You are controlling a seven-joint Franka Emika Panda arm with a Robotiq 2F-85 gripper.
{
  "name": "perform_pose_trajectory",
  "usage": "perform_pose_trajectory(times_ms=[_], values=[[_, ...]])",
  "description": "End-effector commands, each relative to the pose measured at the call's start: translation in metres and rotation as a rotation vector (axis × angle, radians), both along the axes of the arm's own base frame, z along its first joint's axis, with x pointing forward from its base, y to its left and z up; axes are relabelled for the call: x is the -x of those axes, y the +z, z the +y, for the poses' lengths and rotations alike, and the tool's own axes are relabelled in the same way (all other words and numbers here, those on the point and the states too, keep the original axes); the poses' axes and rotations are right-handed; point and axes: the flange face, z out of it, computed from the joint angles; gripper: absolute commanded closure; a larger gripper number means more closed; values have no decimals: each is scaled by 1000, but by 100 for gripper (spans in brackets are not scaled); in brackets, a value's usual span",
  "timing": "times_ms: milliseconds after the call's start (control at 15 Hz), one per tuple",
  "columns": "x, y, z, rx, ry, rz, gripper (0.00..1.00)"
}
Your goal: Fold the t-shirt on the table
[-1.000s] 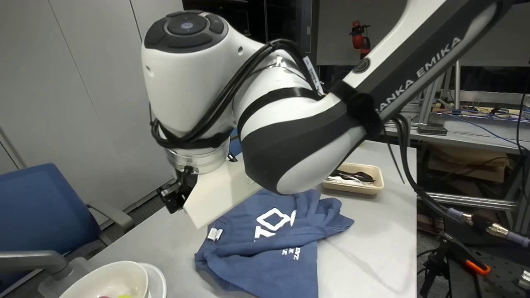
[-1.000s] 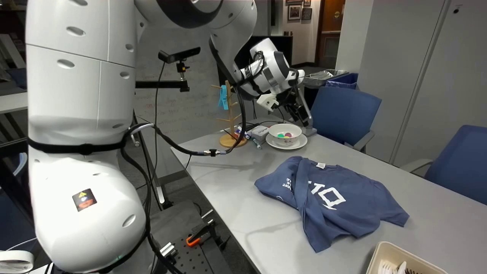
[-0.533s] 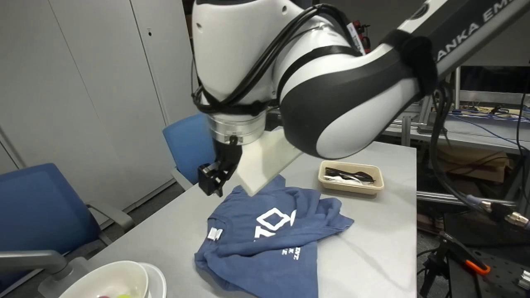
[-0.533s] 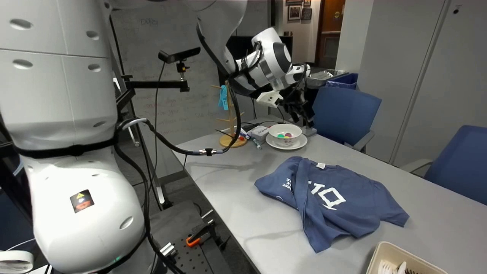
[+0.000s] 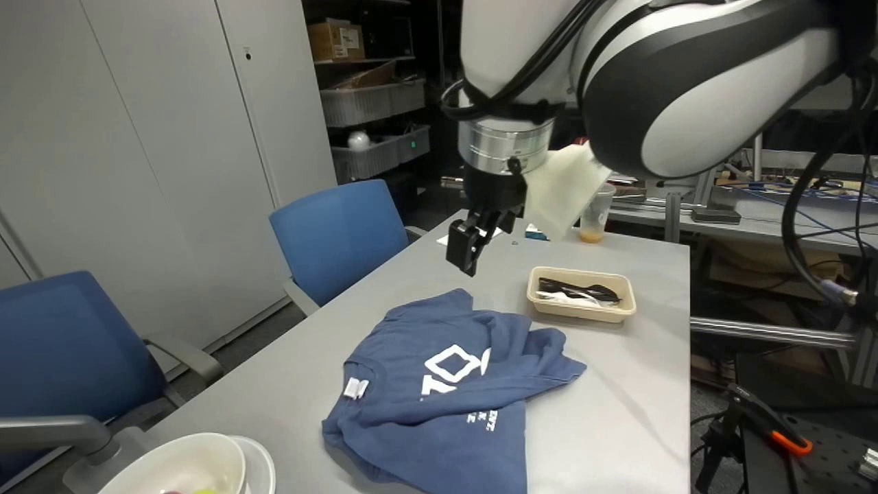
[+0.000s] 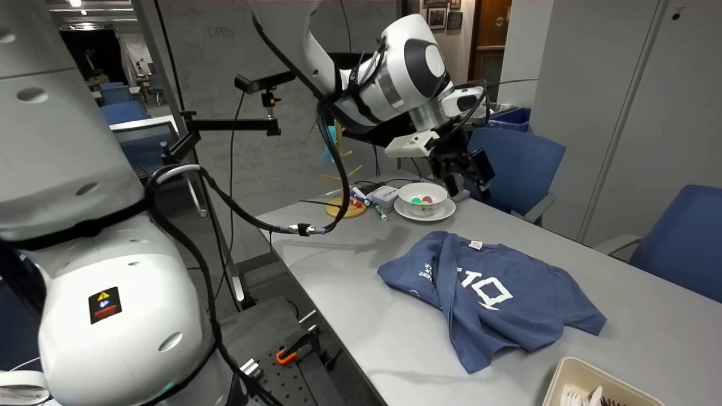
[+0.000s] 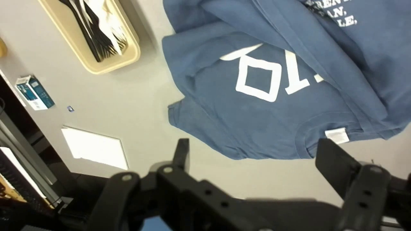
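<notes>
The gripper (image 7: 253,147) is spread wide and empty, just hanging in the air apart from the t-shirt (image 6: 524,287). The shirt's lying print-up and rumpled on the light grey table (image 6: 350,270), with a long ridge of fabric running across the white lettering (image 7: 292,72). Tabletop looks smooth, with faint shadows on it. Near the shirt there's a beige tray (image 5: 583,312) of black and white cutlery (image 5: 590,289), and further off a bowl (image 6: 409,204) of coloured balls (image 6: 427,200) on a plate (image 6: 448,211). Blue chairs (image 5: 336,233) stand beside the table, tall grey panels (image 5: 158,123) behind.

Only in an exterior view do you get the whiteboard (image 6: 293,169) and a wooden stand (image 6: 355,210) next to some markers (image 6: 361,195). Likewise, the shelves with plastic bins (image 5: 357,103) and a cardboard box (image 5: 336,41) show in just an exterior view. The wrist view looks down, so the neck tag (image 7: 337,135) is nice and clear, plus a small teal-and-white box (image 7: 35,93). Something yellowish (image 7: 2,48) gets cut off there, can't tell what.
</notes>
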Motion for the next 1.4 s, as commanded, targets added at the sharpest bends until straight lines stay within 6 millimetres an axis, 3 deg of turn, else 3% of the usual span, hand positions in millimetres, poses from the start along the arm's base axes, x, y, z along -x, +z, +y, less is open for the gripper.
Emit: perform_pose_trajectory(times_ms=[0,400,600,933,1333], values=[[4,2,-5,2,-3,3,0],[2,-5,2,3,11,11,0],[3,-34,-7,14,16,62,0],[25,-98,-32,20,30,235,0],[34,-129,-50,0,210,374,0]])
